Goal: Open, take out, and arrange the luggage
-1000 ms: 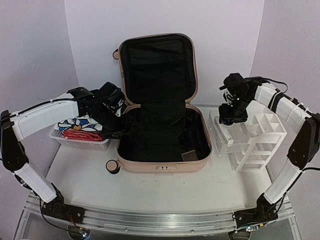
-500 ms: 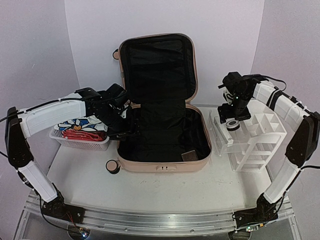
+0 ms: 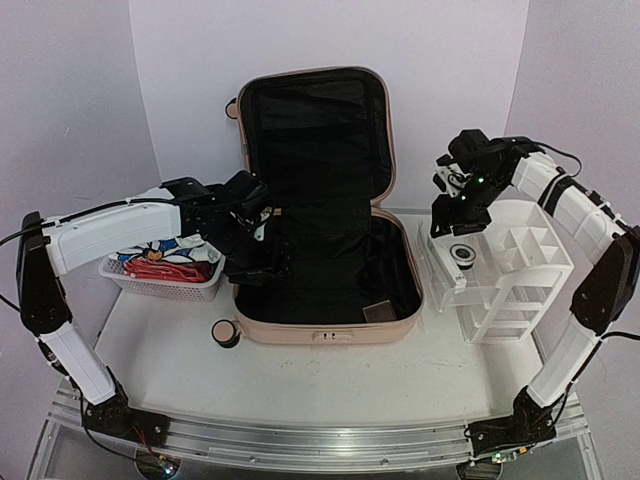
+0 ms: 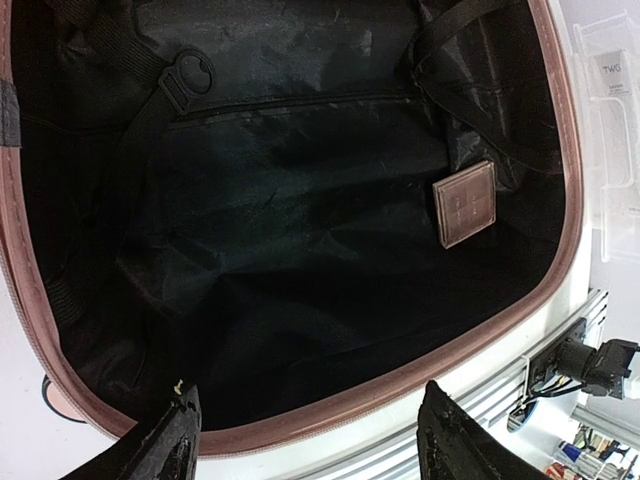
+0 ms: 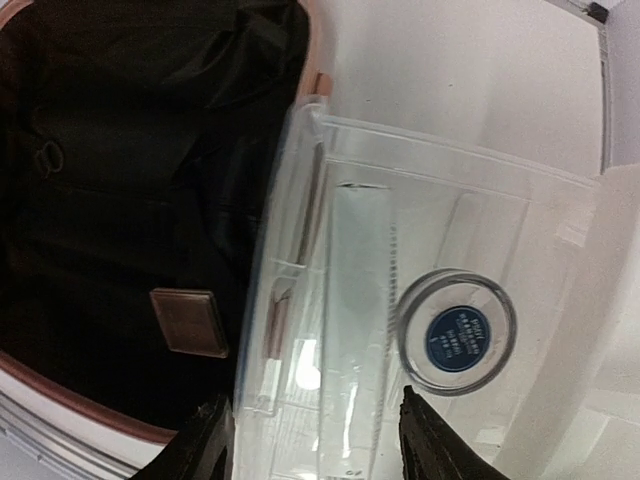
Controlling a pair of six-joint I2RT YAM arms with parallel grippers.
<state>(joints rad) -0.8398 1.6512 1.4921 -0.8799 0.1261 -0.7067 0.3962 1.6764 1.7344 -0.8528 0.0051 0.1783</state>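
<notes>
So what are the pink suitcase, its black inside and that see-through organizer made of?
The luggage shell looks like hard plastic: smooth, slightly glossy peach-pink, rigid rounded rim. Its lining seems woven fabric: matte black, wrinkled, with straps. The organizer looks like clear glossy moulded plastic: light reflects off it and surfaces show through.

Top view wide; wrist views close, downward, sharing luggage (image 4: 300, 250).

**A:** Your left wrist view clips the luggage (image 4: 300, 250) at the top, and the left gripper (image 4: 305, 400) shows only two dark fingertips (image 4: 165, 450) at the bottom edge.

**B:** Right wrist: the jar's (image 5: 457, 332) blue label is too blurred for you to read.
</notes>
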